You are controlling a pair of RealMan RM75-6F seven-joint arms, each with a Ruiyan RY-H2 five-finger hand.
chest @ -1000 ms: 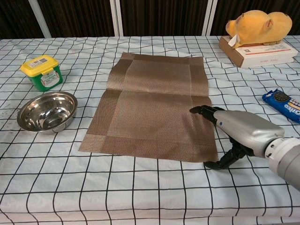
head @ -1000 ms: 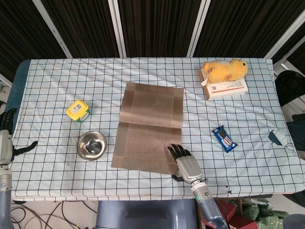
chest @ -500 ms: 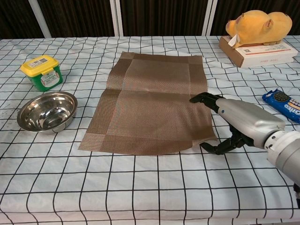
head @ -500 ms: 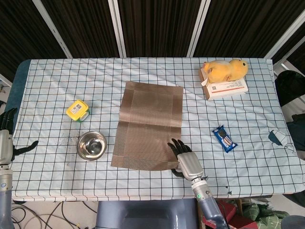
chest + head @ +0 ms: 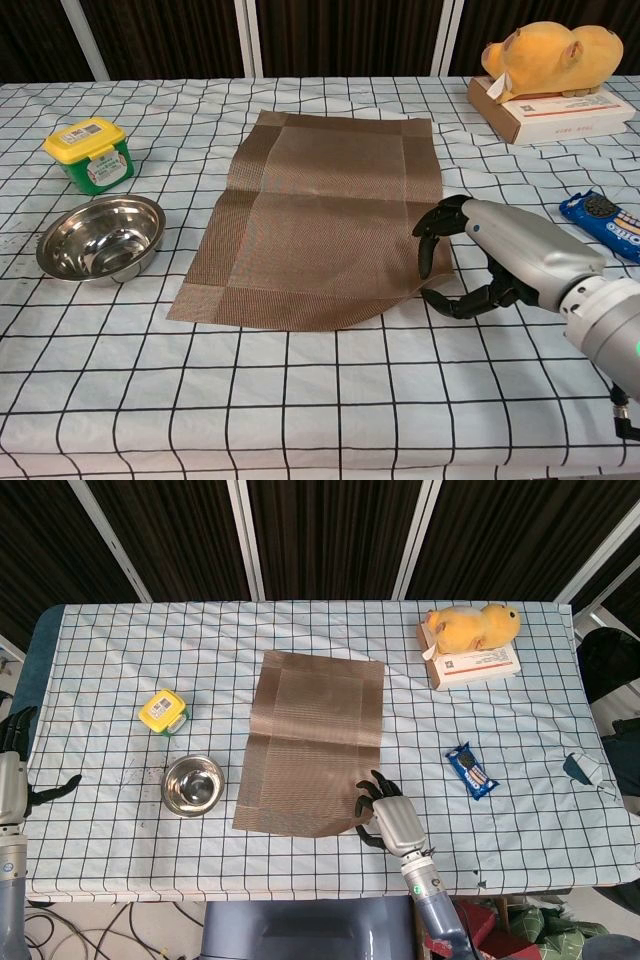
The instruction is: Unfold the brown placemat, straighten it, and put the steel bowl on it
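Pinching near-right corner of mat with right hand, corner now lifting and curling inward versus a second ago. Straightening ongoing; bowl waiting left of mat. Left hand idling released, far left of mat.

Bright, even overhead light; both views sharp.
The shiny round steel bowl near the table's left edge catches soft glare inside; shadows under things are faint and short, and the dark slatted backdrop stays unlit.
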